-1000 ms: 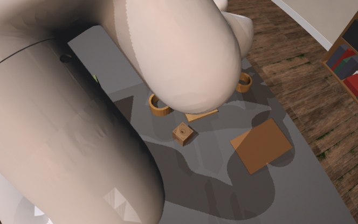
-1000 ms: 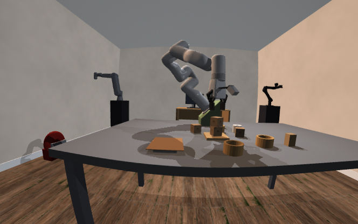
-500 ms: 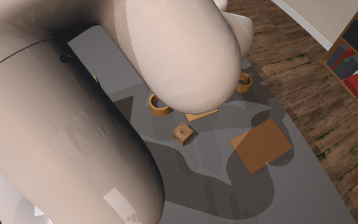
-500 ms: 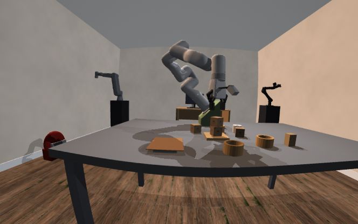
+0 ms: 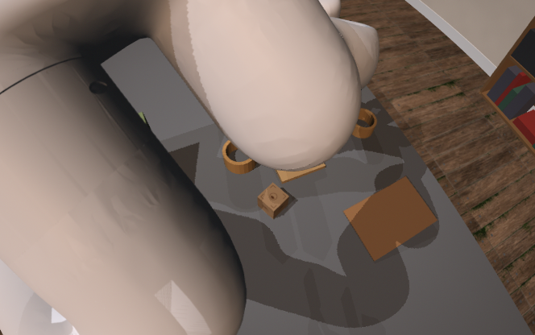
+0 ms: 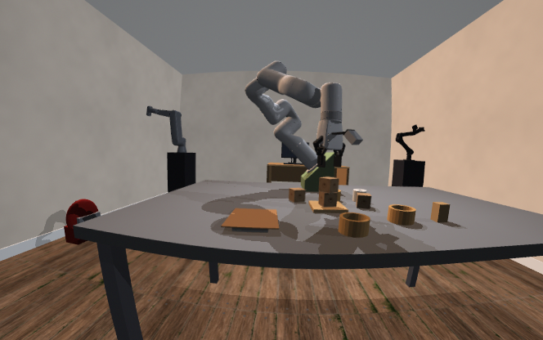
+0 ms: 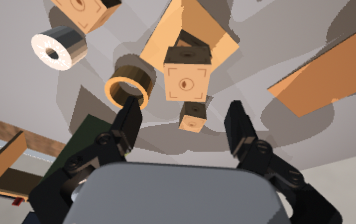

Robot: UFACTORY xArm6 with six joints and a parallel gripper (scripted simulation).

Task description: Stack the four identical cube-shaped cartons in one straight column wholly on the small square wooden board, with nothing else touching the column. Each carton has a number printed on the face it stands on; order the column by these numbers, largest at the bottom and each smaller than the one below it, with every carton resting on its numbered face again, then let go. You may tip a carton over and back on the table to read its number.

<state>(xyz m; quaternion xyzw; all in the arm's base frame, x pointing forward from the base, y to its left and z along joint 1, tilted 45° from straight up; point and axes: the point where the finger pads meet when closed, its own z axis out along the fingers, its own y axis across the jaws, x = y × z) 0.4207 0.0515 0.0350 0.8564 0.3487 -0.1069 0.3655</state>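
Grey matte table point(image 5: 463, 290) point(image 6: 172, 221) point(image 7: 260, 80); flat orange-brown panel point(image 5: 391, 225) point(image 6: 251, 218) point(image 7: 320, 75) off to one side. Gripper point(image 6: 329, 164) point(image 7: 183, 109) wide, nothing held, above the column. Pale square board point(image 5: 290, 175) point(image 6: 315, 208) point(image 7: 157, 45) carries two brown cubes: lower carton point(image 6: 328, 199), upper carton point(image 6: 329, 185) point(image 7: 186, 82). Two more cartons loose nearby. Numbers unseen. I'd rise straight, clear the column, then square pads to flat sides.

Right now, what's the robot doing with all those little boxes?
The robot's gripper is open and holding nothing, up above a stack of two boxes. The stack sits on a small wooden board. Two more boxes still have to go on, and no numbers can be seen.
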